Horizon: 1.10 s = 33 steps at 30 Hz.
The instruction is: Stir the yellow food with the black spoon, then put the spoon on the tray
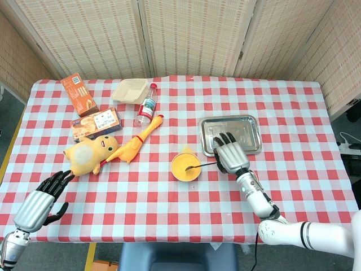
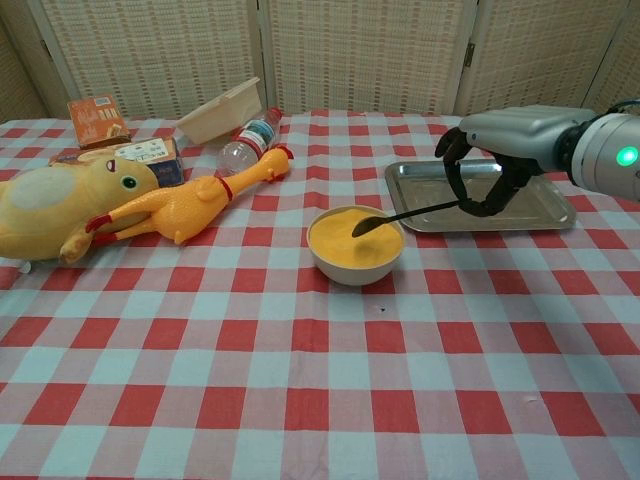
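A small white bowl (image 1: pixel 186 167) (image 2: pixel 356 243) of yellow food stands mid-table. My right hand (image 1: pixel 230 153) (image 2: pixel 498 150) grips the handle of the black spoon (image 1: pixel 203 166) (image 2: pixel 405 213), whose bowl end dips into the yellow food near the bowl's middle. The hand hovers over the front left corner of the steel tray (image 1: pixel 251 133) (image 2: pixel 545 205), just right of the bowl. My left hand (image 1: pixel 39 198) stays raised at the table's near left corner, fingers spread and holding nothing; the chest view does not show it.
Left of the bowl lie a rubber chicken (image 1: pixel 139 141) (image 2: pixel 195 201) and a yellow plush duck (image 1: pixel 88 153) (image 2: pixel 55 207). Behind them are a water bottle (image 1: pixel 146 106), a beige food container (image 1: pixel 129 91) and two snack boxes (image 1: pixel 96 122) (image 1: pixel 79 94).
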Motion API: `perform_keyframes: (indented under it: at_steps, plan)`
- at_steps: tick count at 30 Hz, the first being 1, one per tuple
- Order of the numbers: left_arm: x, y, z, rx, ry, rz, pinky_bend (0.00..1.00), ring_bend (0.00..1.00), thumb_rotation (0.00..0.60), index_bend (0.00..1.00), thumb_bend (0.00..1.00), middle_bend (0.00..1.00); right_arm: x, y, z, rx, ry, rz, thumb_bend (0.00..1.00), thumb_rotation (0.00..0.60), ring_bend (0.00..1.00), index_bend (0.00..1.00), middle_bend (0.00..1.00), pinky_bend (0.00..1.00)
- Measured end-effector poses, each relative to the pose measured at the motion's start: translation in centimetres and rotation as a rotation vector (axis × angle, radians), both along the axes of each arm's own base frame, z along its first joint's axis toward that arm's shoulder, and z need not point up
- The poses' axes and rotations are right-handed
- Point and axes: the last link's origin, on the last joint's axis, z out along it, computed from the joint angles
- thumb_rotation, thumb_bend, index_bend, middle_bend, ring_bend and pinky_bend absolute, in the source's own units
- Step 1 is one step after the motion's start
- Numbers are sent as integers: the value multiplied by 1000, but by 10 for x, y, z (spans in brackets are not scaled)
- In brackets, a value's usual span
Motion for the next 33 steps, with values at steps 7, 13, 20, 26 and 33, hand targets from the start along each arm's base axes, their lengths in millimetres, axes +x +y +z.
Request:
perform_keyframes:
  at_steps: [7, 13, 20, 26, 33]
  plan:
    - [0, 0, -1, -7, 0, -1, 178, 0, 600, 0, 480, 0, -3, 0, -8, 23, 25, -3, 814, 600, 0, 864, 134, 0]
    - [-1, 1, 0, -8, -1, 4, 178, 0, 600, 0, 479, 0, 1, -5, -16, -5, 48, 12, 814, 600, 0, 864, 134, 0]
    - [-3, 3, 1, -11, -6, 13, 179, 0, 600, 0, 479, 0, 6, -17, -30, -71, 69, -5, 814, 600, 0, 864, 134, 0]
    - [-4, 4, 1, -12, -5, 16, 178, 0, 600, 0, 479, 0, 9, -20, -34, -94, 40, 1, 814, 600, 0, 866, 135, 0]
    - [-3, 3, -1, -17, 3, 14, 180, 0, 600, 0, 480, 0, 4, -11, -16, -87, -16, 17, 814, 600, 0, 868, 135, 0]
